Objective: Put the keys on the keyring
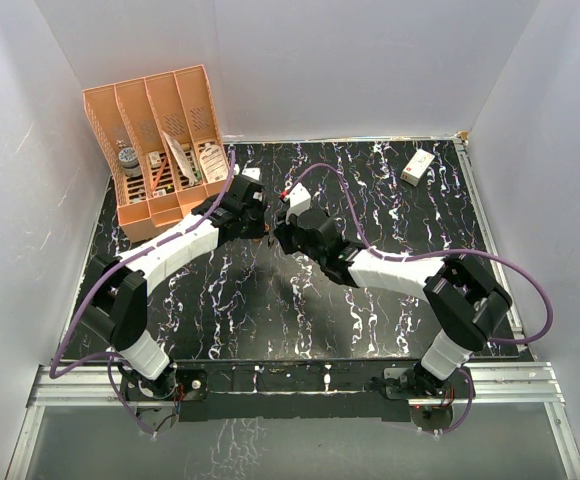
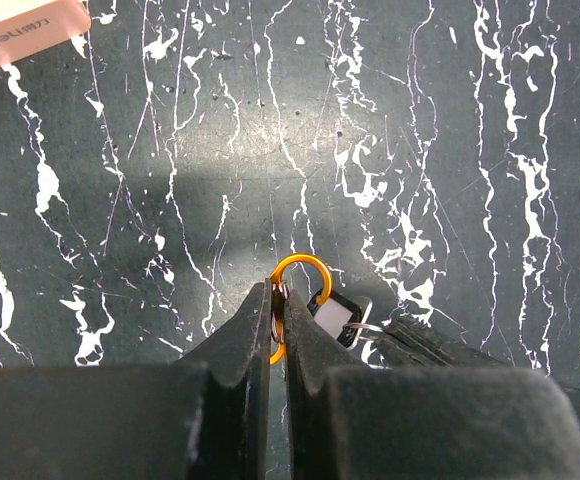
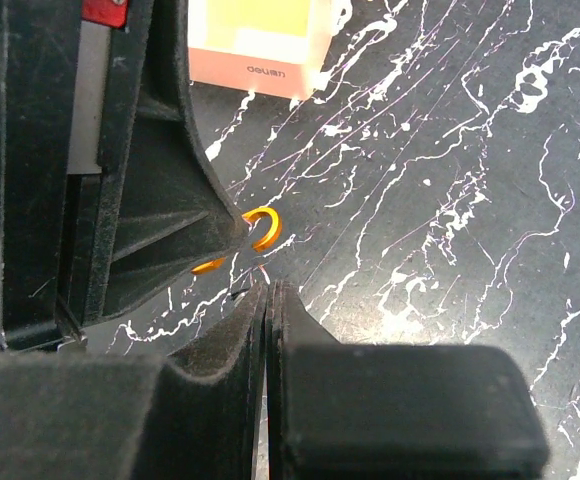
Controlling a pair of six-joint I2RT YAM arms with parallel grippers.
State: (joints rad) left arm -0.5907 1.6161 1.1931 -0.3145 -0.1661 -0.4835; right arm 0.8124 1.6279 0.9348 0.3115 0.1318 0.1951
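My left gripper (image 2: 278, 295) is shut on the keyring (image 2: 302, 268), a small orange loop that sticks out past its tips well above the dark marbled table. The keys (image 2: 337, 317), a dark little tag with a pale face and a thin silvery wire ring, hang right beside that loop. The wire ring runs into the tips of my right gripper's fingers (image 2: 440, 348). In the right wrist view my right gripper (image 3: 268, 288) is shut, and the keyring (image 3: 266, 228) shows just ahead of it at the left fingers (image 3: 175, 225). From above, both grippers (image 1: 270, 226) meet mid-table.
The orange slotted organizer (image 1: 155, 140) stands at the back left with odds and ends in it. A white box (image 1: 418, 166) lies at the back right.
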